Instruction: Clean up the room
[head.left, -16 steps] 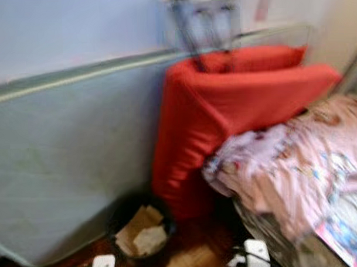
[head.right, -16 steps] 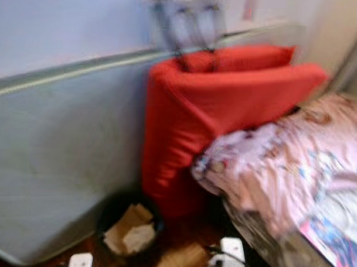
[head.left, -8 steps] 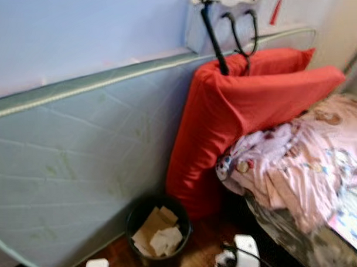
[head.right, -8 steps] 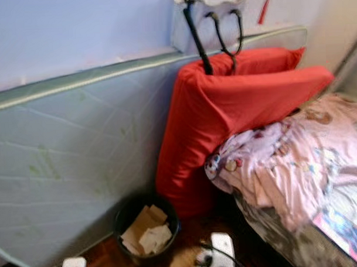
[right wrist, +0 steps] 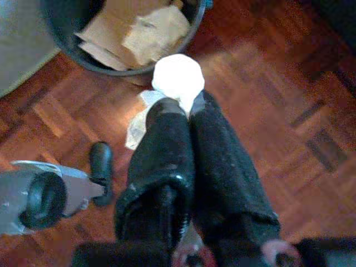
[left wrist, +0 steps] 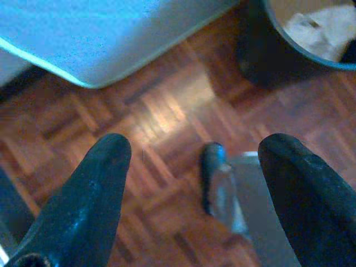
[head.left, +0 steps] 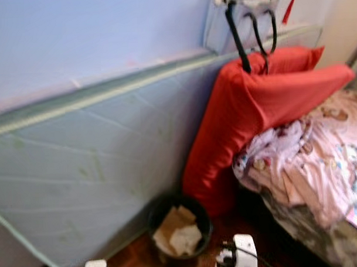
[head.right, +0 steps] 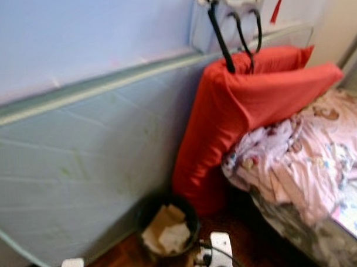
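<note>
Parquet floor (right wrist: 261, 83) of reddish-brown wood ran under me, with a pale blue-grey mattress (head.left: 92, 171) propped on its long edge against the wall, and a red cushion (head.left: 248, 119) leaning beside it over the end of a bed with pink bedding (head.left: 308, 164). Between mattress and cushion stood a dark round bin (head.left: 179, 230), already partly filled with torn cardboard and paper. My right gripper (right wrist: 186, 108) had its two black fingers pressed together on a crumpled white paper wad (right wrist: 178, 77), held just beside the bin's rim, which I judged the right place for dropping it in. The wad looked light, bright white and creased. My left gripper (left wrist: 194, 161) hung with its fingers spread apart and nothing between them, above bare floor near the mattress corner.
</note>
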You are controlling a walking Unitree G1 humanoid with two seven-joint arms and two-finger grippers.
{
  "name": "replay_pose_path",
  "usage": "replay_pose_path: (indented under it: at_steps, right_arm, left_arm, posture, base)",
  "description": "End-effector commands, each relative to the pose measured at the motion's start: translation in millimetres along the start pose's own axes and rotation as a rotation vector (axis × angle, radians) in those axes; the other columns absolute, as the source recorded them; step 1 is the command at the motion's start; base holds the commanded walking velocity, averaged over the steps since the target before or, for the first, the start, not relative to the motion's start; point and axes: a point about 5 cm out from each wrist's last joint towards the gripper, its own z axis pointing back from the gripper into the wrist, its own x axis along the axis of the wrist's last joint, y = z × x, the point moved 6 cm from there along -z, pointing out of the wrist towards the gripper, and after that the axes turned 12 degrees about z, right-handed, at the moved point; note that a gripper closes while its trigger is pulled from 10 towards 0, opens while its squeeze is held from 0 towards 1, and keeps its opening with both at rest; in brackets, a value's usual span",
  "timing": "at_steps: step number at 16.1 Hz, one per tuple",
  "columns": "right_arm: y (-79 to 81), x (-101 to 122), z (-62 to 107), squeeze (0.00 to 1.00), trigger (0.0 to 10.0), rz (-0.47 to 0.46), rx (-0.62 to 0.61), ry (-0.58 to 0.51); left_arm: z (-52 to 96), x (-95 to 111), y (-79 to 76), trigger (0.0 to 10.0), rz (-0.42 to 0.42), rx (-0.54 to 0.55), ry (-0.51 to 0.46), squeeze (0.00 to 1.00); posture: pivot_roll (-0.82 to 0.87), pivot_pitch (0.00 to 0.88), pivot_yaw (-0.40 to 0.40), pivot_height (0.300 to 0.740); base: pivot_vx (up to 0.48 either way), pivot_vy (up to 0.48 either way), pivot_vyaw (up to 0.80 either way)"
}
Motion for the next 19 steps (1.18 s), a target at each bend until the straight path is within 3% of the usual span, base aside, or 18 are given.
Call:
replay_pose_path:
  at_steps: [1,4,19]
  right_arm:
    - [-12.8,-8,2.2,0.00,10.0,0.001,-0.031,0.020]
    - [-12.4,-8,2.3,0.00,10.0,-0.004,-0.030,0.020]
    - [-15.1,-12,3.2,0.00,10.0,0.049,-0.024,0.033]
  left_arm:
    - [0.5,-7,-10.3,10.0,0.005,-0.021,0.020,0.00]
    - [0.7,-8,-9.6,10.0,0.003,-0.021,0.020,0.00]
    - [0.3,-9,-20.0,10.0,0.003,-0.049,0.027,0.00]
  posture:
    - [0.11,0.000,-0.092,0.740]
    - [0.11,0.000,-0.093,0.740]
    - [0.12,0.000,-0.103,0.740]
  base:
    - [0.000,0.382,0.00]
    - [0.000,0.384,0.00]
    - [0.000,0.000,0.00]
